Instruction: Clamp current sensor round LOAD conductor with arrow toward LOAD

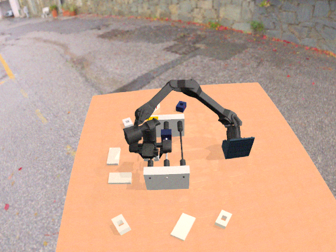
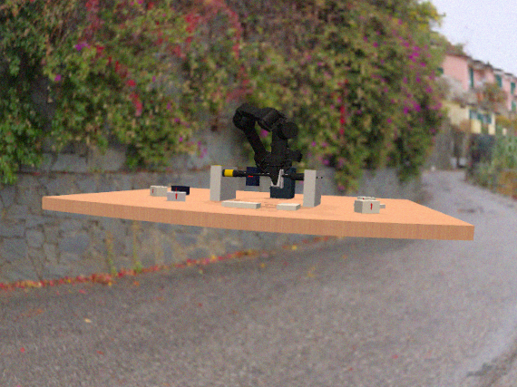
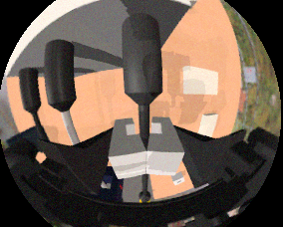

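"Orange table, stone wall behind. Where's your sensor?"

"Round the bar by the yellow mark. My hand grips the sensor."

"Done?"

"Can't see if it's latched. Letting go is left."

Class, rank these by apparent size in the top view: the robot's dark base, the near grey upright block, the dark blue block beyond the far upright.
1. Near grey upright block
2. Robot's dark base
3. Dark blue block
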You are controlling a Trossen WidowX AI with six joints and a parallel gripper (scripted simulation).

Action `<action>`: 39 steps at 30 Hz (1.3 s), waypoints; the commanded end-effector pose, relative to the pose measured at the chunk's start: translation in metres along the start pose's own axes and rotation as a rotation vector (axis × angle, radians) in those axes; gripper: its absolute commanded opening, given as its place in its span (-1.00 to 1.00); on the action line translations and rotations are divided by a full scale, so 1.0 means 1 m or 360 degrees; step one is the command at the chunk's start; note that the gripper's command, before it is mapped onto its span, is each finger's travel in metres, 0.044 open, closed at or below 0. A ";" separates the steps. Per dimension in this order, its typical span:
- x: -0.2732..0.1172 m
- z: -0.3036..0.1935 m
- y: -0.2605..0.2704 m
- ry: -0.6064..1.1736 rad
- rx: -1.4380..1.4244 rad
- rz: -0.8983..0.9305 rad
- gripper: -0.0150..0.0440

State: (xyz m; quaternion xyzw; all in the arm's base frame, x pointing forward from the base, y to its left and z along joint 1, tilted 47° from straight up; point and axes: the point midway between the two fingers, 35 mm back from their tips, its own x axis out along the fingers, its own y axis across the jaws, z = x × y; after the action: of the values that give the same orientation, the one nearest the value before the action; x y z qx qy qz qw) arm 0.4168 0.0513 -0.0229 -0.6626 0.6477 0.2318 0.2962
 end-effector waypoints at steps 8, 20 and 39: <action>-0.001 0.001 0.000 -0.0001 -0.0001 -0.0004 -0.49; -0.001 0.001 0.000 -0.0001 -0.0001 -0.0004 -0.49; -0.004 0.001 -0.001 -0.0003 -0.0007 -0.0095 -0.49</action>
State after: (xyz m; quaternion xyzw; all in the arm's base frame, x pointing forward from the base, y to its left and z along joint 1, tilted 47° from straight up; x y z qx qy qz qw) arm 0.4167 0.0514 -0.0232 -0.6700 0.6402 0.2289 0.2982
